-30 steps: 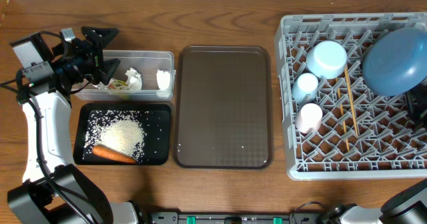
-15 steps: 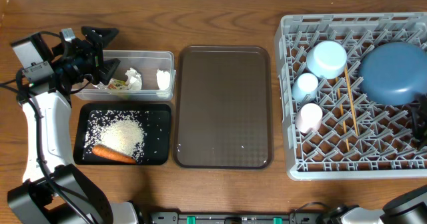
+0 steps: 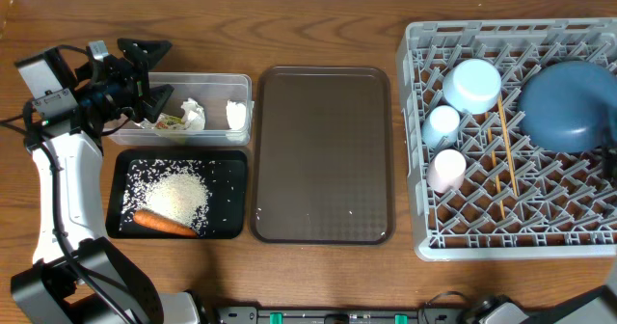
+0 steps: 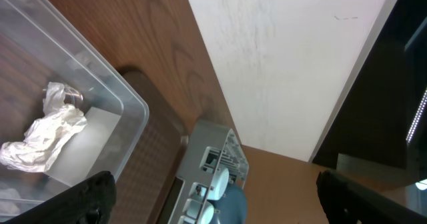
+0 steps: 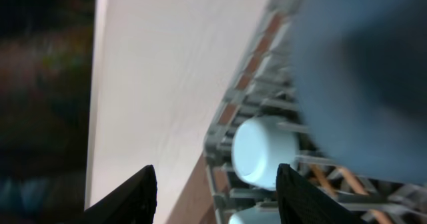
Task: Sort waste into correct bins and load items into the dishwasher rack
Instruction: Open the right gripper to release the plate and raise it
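**Step in hand (judgement).** Clock directions refer to the overhead view, with 12 o'clock at the far edge.

1. The right gripper (image 5: pixel 215 184) is spread wide and holds nothing. Its wrist view shows it just beside the dark-blue plate (image 3: pixel 569 102).
2. The plate sits in the dishwasher rack (image 3: pixel 415 170) at about 2 o'clock within the rack. Whether it is seated between pegs cannot be told.
3. The left gripper (image 3: pixel 151 73) is also wide open and empty, at the 9 o'clock end of the clear tub (image 3: pixel 217 91).

**Status.**
- In the rack: the pale-blue bowl (image 3: pixel 473 84), light-blue cup (image 3: pixel 442 123), pink-white cup (image 3: pixel 447 168) and chopsticks (image 3: pixel 504 150).
- In the tub: two paper wads (image 3: pixel 195 114) and the snack wrapper (image 3: pixel 172 121).
- In the black tray (image 3: pixel 224 223), at the tub's 6 o'clock: the rice (image 3: pixel 178 194) and carrot (image 3: pixel 162 223).
- The sort appears complete.

**Next move.** Lift the right gripper clear without nudging the plate, which may tip if it is only leaning.

**Surface and room.** The worktop (image 3: pixel 318 276) is brown wood grain. The brown serving tray (image 3: pixel 323 150) lies between the bins and the rack. A white wall (image 4: pixel 287 64) stands beyond 12 o'clock.
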`<action>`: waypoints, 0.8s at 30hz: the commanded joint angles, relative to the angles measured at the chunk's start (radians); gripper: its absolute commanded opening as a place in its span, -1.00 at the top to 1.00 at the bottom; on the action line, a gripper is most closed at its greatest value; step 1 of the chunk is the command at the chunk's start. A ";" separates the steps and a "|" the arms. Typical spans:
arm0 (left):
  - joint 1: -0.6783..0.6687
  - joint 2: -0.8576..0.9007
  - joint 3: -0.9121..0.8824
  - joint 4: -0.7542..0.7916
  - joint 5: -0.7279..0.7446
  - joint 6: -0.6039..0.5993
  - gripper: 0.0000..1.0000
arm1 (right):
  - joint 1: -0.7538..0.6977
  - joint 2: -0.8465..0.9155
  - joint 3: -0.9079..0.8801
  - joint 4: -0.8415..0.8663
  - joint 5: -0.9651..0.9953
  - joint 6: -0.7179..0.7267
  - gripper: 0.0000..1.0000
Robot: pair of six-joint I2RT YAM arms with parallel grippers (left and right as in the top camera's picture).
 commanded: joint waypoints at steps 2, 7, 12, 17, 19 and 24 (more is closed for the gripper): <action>0.003 0.001 -0.004 -0.002 0.010 0.002 -0.96 | 0.146 -0.019 0.040 -0.002 0.057 -0.089 -0.13; 0.003 0.001 -0.004 -0.002 0.010 0.002 -0.96 | 0.348 -0.019 0.119 -0.087 0.138 -0.269 -0.13; 0.003 0.001 -0.004 -0.002 0.010 0.002 -0.96 | 0.581 -0.019 0.235 -0.367 0.430 -0.537 -0.14; 0.003 0.001 -0.004 -0.002 0.010 0.002 -0.96 | 0.816 -0.019 0.327 -0.551 0.808 -0.670 -0.18; 0.003 0.001 -0.004 -0.002 0.010 0.002 -0.96 | 0.899 -0.019 0.348 -0.585 0.891 -0.697 -0.18; 0.003 0.001 -0.004 -0.002 0.010 0.002 -0.96 | 1.012 -0.019 0.351 -0.655 0.924 -0.703 -0.22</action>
